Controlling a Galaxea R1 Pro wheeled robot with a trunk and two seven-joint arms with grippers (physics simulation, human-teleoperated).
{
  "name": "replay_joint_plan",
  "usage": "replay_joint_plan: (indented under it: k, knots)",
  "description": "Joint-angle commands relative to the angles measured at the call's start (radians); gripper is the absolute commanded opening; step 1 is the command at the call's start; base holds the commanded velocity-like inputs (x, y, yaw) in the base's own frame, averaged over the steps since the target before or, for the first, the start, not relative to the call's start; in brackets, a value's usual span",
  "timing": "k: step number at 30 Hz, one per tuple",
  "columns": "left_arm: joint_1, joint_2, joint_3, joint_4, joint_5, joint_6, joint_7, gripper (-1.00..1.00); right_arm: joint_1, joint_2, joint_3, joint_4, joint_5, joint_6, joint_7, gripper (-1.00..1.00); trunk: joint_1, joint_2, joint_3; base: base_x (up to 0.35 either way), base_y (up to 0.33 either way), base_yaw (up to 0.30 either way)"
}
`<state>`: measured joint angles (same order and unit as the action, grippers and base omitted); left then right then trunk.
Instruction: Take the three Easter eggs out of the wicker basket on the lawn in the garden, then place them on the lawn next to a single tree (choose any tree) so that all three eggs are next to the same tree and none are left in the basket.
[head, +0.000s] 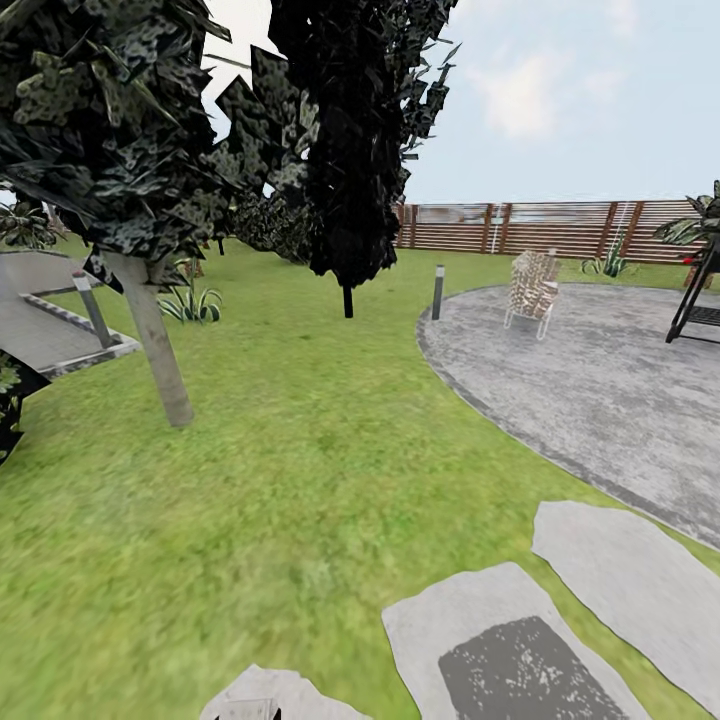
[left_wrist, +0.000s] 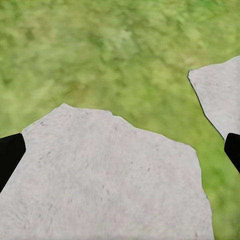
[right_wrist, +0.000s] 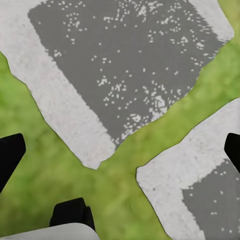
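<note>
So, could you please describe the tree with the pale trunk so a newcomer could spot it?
On the green lawn, look left of the grey paved patio. The pale grey-tan, leaning tree trunk is thicker and lighter than the thin black trunk behind it.

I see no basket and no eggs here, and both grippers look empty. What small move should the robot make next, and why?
Probably turn the base or head to search further. The head view offers lawn, a pale-trunked tree and stepping stones; the open left gripper and right gripper hang over stone and grass.
</note>
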<state>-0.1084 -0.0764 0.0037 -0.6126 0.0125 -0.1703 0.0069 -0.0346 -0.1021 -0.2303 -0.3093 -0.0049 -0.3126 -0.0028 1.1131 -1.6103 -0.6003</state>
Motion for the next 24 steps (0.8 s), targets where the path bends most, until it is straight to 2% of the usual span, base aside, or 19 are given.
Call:
replay_joint_plan:
  k: [1,12,18,24]
  knots:
    - [-0.001,0.000,0.001,0.001,0.001,-0.003,0.001,1.00,-0.001,0.000,-0.001,0.001,-0.001,-0.003,0.000,1.00,0.004,-0.008,-0.004,0.000,0.000,0.000]
    - [-0.001,0.000,0.000,0.001,0.001,-0.003,0.001,1.00,-0.001,0.001,-0.001,0.001,-0.001,-0.004,0.000,1.00,0.046,-0.085,-0.039,0.000,0.000,0.000]
    - [-0.001,0.001,0.001,0.000,0.001,-0.004,0.001,1.00,-0.001,0.001,-0.002,0.001,0.000,-0.003,0.000,1.00,0.046,-0.085,-0.039,0.012,0.000,0.000]
    - [-0.001,0.001,0.001,0.001,0.001,-0.005,0.001,1.00,-0.001,0.001,-0.001,0.002,-0.001,-0.003,0.000,1.00,0.046,-0.085,-0.039,0.256,0.000,0.000]
